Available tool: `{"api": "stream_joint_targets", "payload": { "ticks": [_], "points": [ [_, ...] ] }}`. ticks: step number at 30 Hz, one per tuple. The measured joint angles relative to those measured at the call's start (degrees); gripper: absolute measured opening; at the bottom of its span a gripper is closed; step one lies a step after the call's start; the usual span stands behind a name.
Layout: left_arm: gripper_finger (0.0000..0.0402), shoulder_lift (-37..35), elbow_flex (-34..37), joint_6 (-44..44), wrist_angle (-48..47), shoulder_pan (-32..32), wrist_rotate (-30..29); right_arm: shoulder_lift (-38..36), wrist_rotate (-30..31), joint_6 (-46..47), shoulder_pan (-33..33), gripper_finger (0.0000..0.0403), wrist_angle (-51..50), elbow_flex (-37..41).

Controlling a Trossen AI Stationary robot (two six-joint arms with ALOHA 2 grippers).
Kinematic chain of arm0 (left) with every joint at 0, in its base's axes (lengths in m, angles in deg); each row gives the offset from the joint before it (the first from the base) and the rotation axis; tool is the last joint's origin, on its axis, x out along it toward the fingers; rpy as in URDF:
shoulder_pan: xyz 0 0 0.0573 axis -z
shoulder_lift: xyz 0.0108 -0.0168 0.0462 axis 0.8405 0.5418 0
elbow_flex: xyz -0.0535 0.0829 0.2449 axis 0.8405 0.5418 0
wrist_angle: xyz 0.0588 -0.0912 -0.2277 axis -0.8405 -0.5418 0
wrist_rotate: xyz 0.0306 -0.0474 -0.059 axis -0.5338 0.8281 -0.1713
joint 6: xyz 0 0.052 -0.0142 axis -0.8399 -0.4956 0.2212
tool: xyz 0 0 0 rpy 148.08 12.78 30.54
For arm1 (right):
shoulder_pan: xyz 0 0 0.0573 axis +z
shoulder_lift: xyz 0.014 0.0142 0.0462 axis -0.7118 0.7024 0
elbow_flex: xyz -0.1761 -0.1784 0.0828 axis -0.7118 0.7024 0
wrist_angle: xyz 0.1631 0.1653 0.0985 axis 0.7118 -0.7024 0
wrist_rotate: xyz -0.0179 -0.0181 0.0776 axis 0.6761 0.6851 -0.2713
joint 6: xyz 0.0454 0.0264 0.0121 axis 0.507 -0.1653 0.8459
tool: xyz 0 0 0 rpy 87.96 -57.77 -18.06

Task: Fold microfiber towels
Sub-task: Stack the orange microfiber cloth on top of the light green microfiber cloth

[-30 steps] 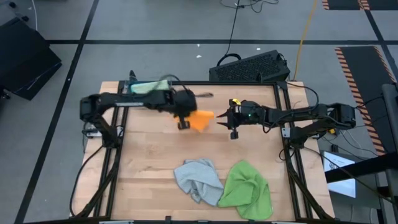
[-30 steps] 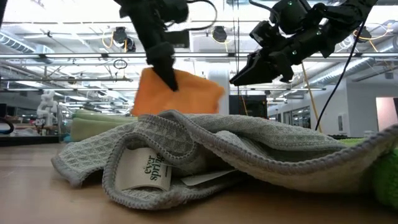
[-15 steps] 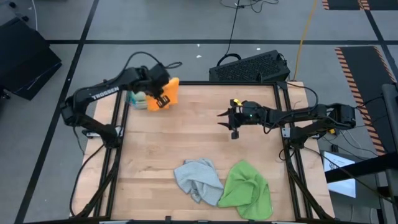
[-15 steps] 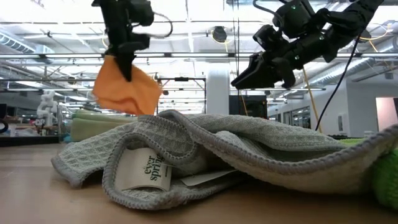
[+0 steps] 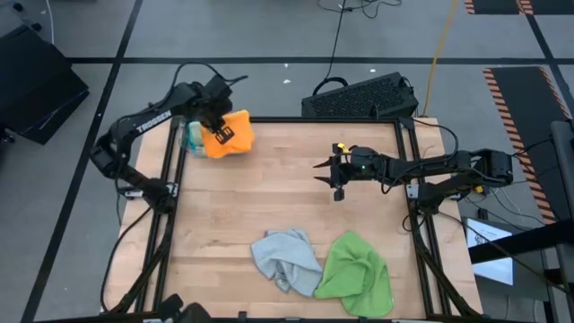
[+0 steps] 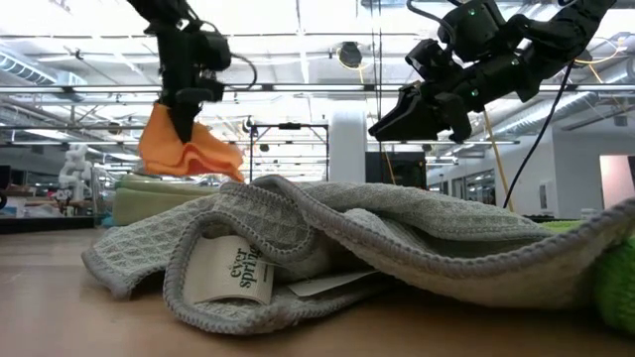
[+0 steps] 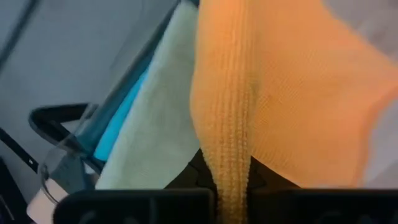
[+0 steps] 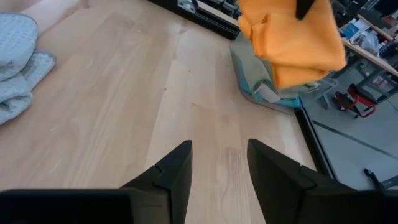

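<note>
The folded orange towel [image 5: 231, 136] hangs at the table's far left corner with my left gripper [image 5: 218, 133] shut on it, right over a stack of folded towels [image 5: 192, 136], pale green [image 7: 155, 124] on bright blue [image 7: 121, 118]. In the low view the orange towel [image 6: 189, 151] hangs just above the stack [image 6: 149, 198]. My right gripper [image 8: 217, 168] stands open above the table's middle right [image 5: 321, 170], nothing between its fingers. A crumpled grey towel [image 5: 285, 258] and a bright green towel [image 5: 356, 274] lie near the front edge. My left gripper pinches a thick folded edge of the orange towel [image 7: 231, 177] between its two fingers, several layers together. The fingers come from above, pointing steeply down. The towel hangs below them [image 6: 193, 159], slack, over the stack; whether its lower edge touches the stack I cannot tell.
A black frame rail [image 5: 296, 120] runs round the wooden table. A dark box-like case lies beyond the far edge. Bare wood [image 5: 233, 197] spreads between the stack and the two crumpled towels.
My left gripper has swung from the table's middle toward the far left corner, turning as it went, carrying the orange towel lifted clear until it hangs over the stack. The towel has swayed and bunched a little below the fingers.
</note>
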Motion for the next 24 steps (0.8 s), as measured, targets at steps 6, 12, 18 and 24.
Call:
{"api": "stream_joint_targets", "payload": {
  "ticks": [6,12,18,24],
  "points": [
    [0.0012,3.69,0.0,-4.14,0.59,-2.86,-0.6,0.0,-0.04,-0.45,0.0,0.0144,-0.03,0.0],
    [0.001,4.12,0.0,-9.31,1.19,-3.74,-3.58,0.0,-0.02,-1.29,0.0,0.0144,-0.03,0.0],
    [0.0011,4.14,0.0,-11.95,1.31,-5.28,-4.45,0.0,-0.02,-1.44,0.0,0.0144,-0.02,0.0],
    [0.0006,5.47,0.0,-18.79,5.49,-5.43,-5.31,0.0,-0.04,-1.32,0.0,0.0144,-0.02,0.0]
  ]
}}
